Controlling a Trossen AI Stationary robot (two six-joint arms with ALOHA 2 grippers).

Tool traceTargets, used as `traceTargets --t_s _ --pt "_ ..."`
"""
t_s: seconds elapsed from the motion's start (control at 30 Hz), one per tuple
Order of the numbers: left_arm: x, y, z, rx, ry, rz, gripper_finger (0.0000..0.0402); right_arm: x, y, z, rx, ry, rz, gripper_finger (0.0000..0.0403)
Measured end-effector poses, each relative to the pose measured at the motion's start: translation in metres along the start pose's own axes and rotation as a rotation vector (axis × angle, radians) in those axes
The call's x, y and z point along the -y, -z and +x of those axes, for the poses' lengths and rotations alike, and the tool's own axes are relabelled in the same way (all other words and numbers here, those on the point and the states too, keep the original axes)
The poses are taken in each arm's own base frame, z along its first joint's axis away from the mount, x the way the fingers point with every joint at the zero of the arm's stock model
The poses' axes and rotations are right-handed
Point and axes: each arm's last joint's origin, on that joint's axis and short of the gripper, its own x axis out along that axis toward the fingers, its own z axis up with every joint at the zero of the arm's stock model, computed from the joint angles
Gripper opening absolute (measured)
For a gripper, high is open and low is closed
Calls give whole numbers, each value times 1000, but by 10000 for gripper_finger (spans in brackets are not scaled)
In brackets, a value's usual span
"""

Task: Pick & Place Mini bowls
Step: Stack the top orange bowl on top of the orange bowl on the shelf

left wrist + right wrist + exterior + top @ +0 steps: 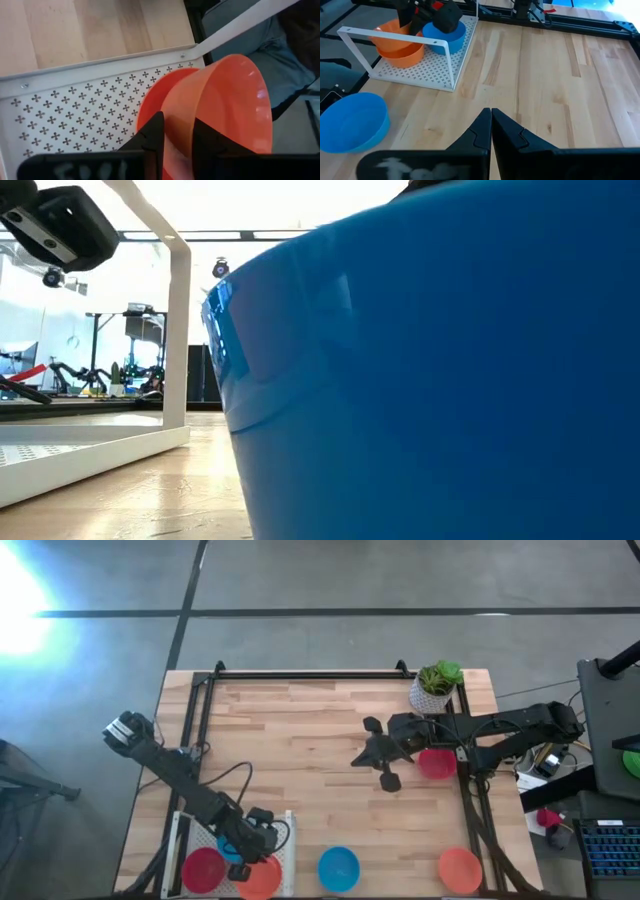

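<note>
at the near edge, the left gripper (262,838) hangs over the white rack (420,72), its fingers (152,132) straddling the rim of an orange bowl (235,100); there is a slight gap at the pads, so whether it pinches or has just let go i cannot tell. that bowl sits nested on another orange one, with a blue bowl (445,35) beside it and a red bowl (204,868) at the rack's left end, so several bowls look already placed (assuming the rack is the drop spot). still out on the table along the near edge are a second blue bowl (338,868), which fills most of the low view, and a third orange bowl (459,870) toward the right. farther back, the right gripper (360,758) waits over mid-table with its fingers pressed together and empty, and another red bowl (436,762) lies under its arm. the plant pot (434,686) stands at the far right corner. by my reading, the job is roughly half done, with three bowls left to move.
</note>
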Motion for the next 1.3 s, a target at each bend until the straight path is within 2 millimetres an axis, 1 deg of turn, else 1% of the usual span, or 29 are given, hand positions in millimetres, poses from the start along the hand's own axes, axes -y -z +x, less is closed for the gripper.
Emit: traceTargets --t_s 0.2,0.4,0.73,0.87,1.03,1.3 --pt "0 0 0 -1 -1 38 62 0 0 0 0 0 0 8" --pt "-1 0 0 -1 -2 83 44 0 0 0 0 0 -25 8" --pt "-2 0 1 6 -18 62 42 0 0 0 0 0 -25 8" --pt "-3 2 2 0 -21 11 42 0 0 0 0 0 -25 8" --pt "-8 9 6 -25 -37 -45 42 0 0 0 0 0 -23 8" --pt "-9 9 6 -16 -43 -49 42 0 0 0 0 0 -23 8"
